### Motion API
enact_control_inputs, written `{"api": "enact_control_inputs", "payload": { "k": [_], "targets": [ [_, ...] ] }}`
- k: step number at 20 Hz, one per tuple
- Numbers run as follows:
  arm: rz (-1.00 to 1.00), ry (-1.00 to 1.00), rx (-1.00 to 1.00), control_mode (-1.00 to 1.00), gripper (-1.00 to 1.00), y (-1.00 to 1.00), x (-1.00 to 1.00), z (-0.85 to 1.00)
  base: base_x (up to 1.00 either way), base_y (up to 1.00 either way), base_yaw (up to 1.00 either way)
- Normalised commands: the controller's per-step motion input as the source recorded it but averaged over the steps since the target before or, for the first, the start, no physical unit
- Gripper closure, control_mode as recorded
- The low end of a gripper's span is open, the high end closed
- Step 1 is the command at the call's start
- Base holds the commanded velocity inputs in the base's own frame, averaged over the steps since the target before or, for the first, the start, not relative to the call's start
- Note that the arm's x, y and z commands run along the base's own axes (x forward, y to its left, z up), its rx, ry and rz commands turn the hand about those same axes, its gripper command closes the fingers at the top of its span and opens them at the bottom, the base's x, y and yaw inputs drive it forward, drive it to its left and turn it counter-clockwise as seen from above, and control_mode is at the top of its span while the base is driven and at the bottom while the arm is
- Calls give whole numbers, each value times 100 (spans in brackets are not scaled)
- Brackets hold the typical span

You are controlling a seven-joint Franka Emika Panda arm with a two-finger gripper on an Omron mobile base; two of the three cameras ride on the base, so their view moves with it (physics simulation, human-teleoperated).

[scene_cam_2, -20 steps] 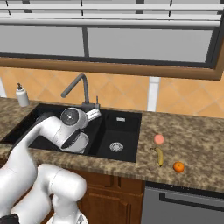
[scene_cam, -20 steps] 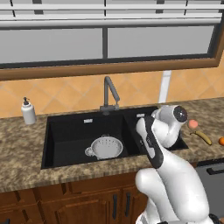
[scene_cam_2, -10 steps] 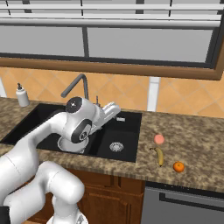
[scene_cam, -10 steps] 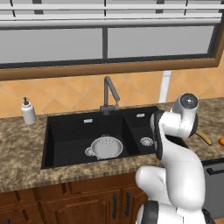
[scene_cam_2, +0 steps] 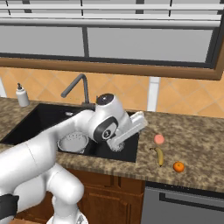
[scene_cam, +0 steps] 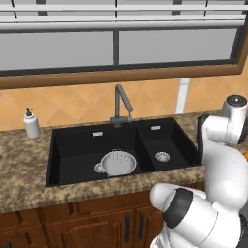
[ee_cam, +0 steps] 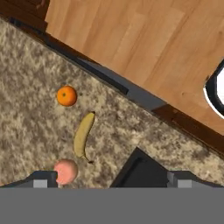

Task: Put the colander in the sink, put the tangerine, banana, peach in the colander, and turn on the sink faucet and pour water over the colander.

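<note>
Colander sits in the sink; hand wide open, empty; 3 fruits on the desk ahead; descend over the nearest, peach, centring the fingers before closing.

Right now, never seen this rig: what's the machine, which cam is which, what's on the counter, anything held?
It is a rendered kitchen with a white robot arm on a driving base. Two pictures come from base cameras behind the arm, left and right; the third looks along the gripper.

The colander already sits in the sink, below the faucet. A soap dispenser stands left of it.

On the counter right of the sink lie the peach, banana and tangerine, apart from each other.

The gripper is open and holds nothing.
</note>
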Motion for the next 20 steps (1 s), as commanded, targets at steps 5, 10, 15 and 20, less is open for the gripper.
{"api": "enact_control_inputs", "payload": {
  "k": [5,10,15,20],
  "targets": [
    [-26,18,8,-100,-100,-97,0,-22,0,0,0],
    [-7,7,13,-100,-100,-92,0,-28,0,0,0],
    [-1,1,16,-100,-100,-70,0,-35,0,0,0],
    [1,0,5,-100,-100,-35,11,-35,0,0,0]
  ]
}}
